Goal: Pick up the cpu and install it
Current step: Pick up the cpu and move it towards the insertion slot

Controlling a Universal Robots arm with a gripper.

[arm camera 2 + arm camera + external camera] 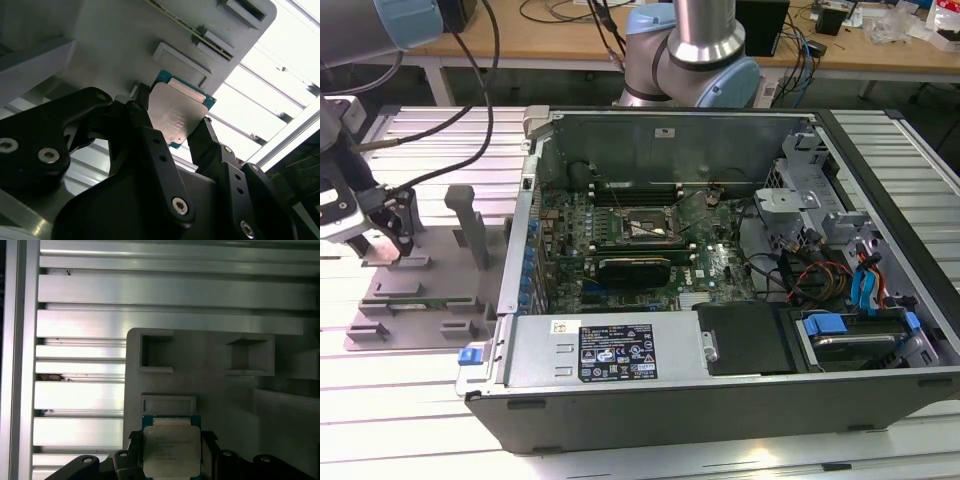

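Second wrist view: one cpu (pixel 177 112), silvery plate facing the camera with a thin teal edge, is clamped between the two black fingers (pixel 150 135) of the single gripper (pixel 174 114). It sits just over one grey fixture plate (pixel 115 40); I cannot tell whether it touches the plate. In the first wrist view the cpu (pixel 171 450) shows just below a shallow pocket of the fixture plate (pixel 210 380). The picture edge cuts off the cpu's near side and the fingers hide its flanks. In the exterior view the gripper (pixel 382 238) stands over the fixture plate (pixel 420 300), at nine o'clock from the one open computer case (pixel 720 390). One black socket frame (pixel 638 225) lies mid-board in that case. Everything rests on a ribbed aluminium table (pixel 400 400), and a wooden bench (pixel 570 40) with cables lies at twelve o'clock.
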